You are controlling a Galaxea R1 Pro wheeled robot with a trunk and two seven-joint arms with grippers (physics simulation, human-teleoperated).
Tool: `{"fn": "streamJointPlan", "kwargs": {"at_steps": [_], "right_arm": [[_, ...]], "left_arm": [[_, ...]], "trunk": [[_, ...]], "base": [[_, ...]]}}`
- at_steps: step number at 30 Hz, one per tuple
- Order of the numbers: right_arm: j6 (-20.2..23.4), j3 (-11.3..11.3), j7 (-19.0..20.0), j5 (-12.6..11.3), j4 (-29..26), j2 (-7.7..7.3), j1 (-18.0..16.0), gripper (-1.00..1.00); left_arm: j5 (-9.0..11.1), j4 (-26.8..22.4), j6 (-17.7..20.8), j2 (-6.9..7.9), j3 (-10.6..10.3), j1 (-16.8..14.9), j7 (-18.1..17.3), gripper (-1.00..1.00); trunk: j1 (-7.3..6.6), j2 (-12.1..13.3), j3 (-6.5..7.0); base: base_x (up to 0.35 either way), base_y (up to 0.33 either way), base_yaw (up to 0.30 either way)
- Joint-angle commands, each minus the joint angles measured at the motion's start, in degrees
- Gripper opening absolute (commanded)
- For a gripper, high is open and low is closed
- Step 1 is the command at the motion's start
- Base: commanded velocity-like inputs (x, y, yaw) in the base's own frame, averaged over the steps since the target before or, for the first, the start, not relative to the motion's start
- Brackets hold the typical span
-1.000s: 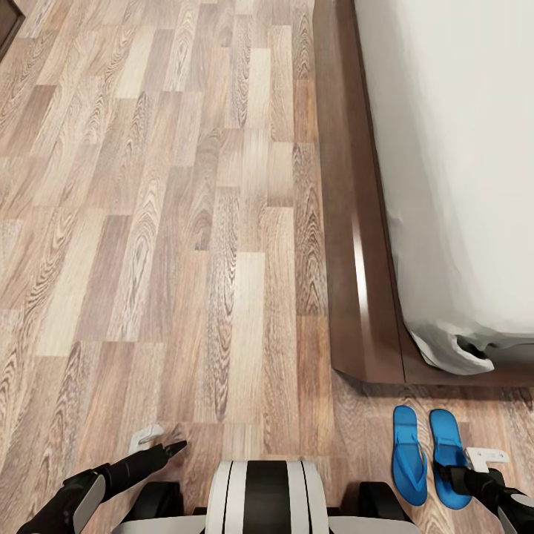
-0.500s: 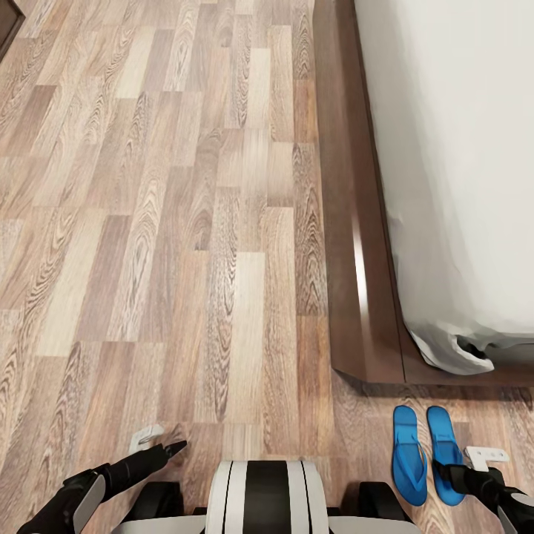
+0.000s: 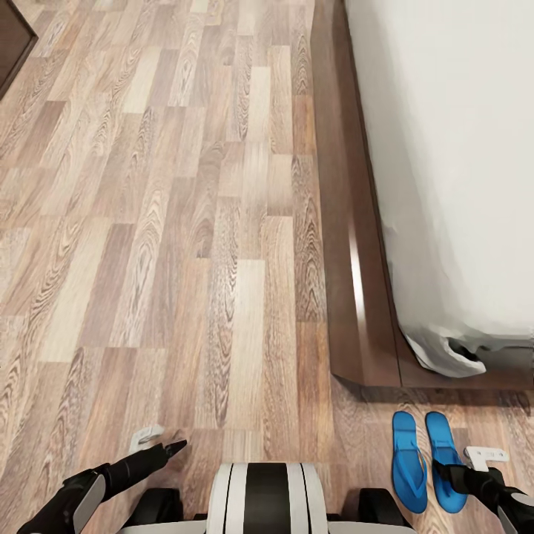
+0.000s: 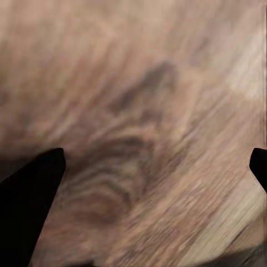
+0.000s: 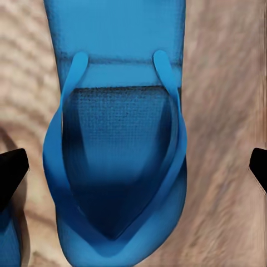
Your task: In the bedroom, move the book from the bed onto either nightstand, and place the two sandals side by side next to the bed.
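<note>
Two blue sandals [image 3: 409, 460] [image 3: 443, 449] lie side by side on the wood floor, just off the corner of the bed [image 3: 363, 297] with its dark brown frame and pale mattress. My right gripper [image 3: 466, 461] hangs low over the right-hand sandal [image 5: 117, 139]. It is open, its fingertips [image 5: 11, 172] wide on either side and nothing gripped. A sliver of the other sandal [image 5: 6, 245] shows beside it. The left gripper [image 3: 163, 442] is open over bare floor [image 4: 156, 111]. The book and the nightstand are out of view.
Wood floor [image 3: 185, 222] stretches ahead and to the left of the bed. A dark furniture corner [image 3: 11, 37] stands at the far left. My own base [image 3: 265, 497] sits between the arms at the near edge.
The head view has shifted a little, so the camera moved. The right-hand sandal sits slightly closer to the left one than a second ago. Both grippers hold their poses.
</note>
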Motion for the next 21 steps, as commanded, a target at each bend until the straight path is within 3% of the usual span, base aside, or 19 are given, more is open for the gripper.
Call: {"fn": "streamJointPlan", "kwargs": {"at_steps": [1,21], "right_arm": [[0.39,-0.23,0.37,-0.26,-0.09,0.03,0.00,1.00],[0.22,-0.23,0.51,-0.26,-0.19,0.03,0.01,1.00]], "left_arm": [[0.38,-0.01,0.27,0.00,0.22,0.00,-0.08,1.00],[0.37,-0.01,0.27,0.00,0.13,0.00,0.10,1.00]], "trunk": [[-0.03,0.00,0.20],[-0.55,0.27,4.63]], "base": [[0.000,0.000,0.000],[0.000,0.000,0.000]]}}
